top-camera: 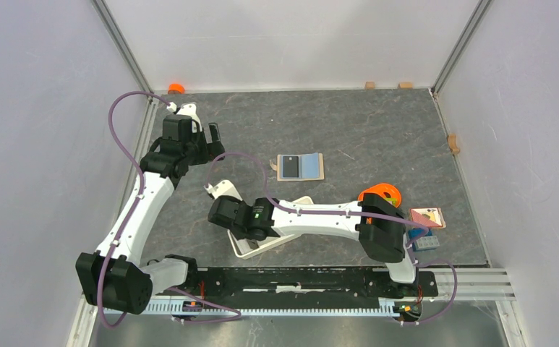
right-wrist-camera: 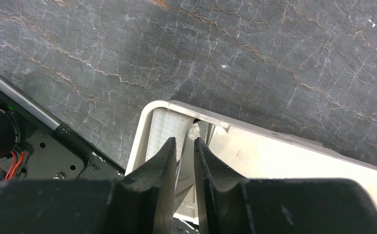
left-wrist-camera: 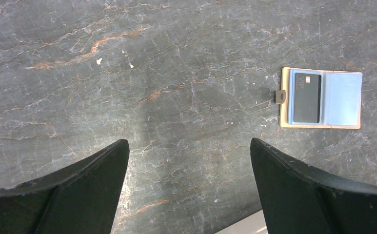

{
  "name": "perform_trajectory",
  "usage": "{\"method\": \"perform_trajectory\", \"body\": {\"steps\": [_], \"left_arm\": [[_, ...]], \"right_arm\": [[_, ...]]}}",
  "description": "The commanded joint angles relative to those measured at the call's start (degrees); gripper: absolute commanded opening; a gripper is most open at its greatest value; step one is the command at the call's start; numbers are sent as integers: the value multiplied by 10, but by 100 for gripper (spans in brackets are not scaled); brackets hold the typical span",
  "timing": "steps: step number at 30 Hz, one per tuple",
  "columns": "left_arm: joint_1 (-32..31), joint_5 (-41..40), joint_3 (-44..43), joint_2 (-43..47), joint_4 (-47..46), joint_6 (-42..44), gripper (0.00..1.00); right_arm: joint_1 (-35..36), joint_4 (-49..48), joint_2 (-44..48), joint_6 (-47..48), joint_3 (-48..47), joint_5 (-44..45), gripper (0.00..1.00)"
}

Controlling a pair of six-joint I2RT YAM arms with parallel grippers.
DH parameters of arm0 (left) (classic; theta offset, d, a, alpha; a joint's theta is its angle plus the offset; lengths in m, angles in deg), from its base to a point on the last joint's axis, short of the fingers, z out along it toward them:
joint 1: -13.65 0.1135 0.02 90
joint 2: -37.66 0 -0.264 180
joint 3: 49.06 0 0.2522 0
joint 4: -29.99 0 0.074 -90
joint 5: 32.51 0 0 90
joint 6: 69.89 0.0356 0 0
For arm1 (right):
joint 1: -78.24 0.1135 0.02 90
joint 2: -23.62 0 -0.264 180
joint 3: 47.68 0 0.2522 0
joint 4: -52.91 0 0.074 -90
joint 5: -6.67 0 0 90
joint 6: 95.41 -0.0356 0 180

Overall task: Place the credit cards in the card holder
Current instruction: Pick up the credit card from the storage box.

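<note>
From above, the right arm hides most of the white tray and part of the orange bowl, and whether the right end effector grips anything in its narrow gap cannot be told.

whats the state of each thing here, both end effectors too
left end effector: wide open, empty
right end effector: almost shut, nothing visible in it, over the tray's end
white tray: lying flat, open side up
tan wallet: folded open, lying flat
black card: lying in one half of the wallet
orange bowl: upright, partly hidden
</note>
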Motion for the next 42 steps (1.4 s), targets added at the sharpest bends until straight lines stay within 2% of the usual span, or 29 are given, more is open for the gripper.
{"method": "perform_trajectory", "body": {"steps": [1,18,30,36,42], "left_arm": [[3,-6,-1,15,-13,17,100],[3,-5,0,13,-13,17,100],[3,-5,0,13,-13,17,100],[3,-3,0,13,-13,17,100],[3,-3,0,13,-13,16,100]], "right_arm": [[-3,3,10,-3,-9,23,24],[-6,-25,76,-18,57,13,24],[-9,-29,70,-26,91,-10,21],[-9,-43,82,-30,94,-17,29],[-8,-46,95,-34,89,-24,43]]}}
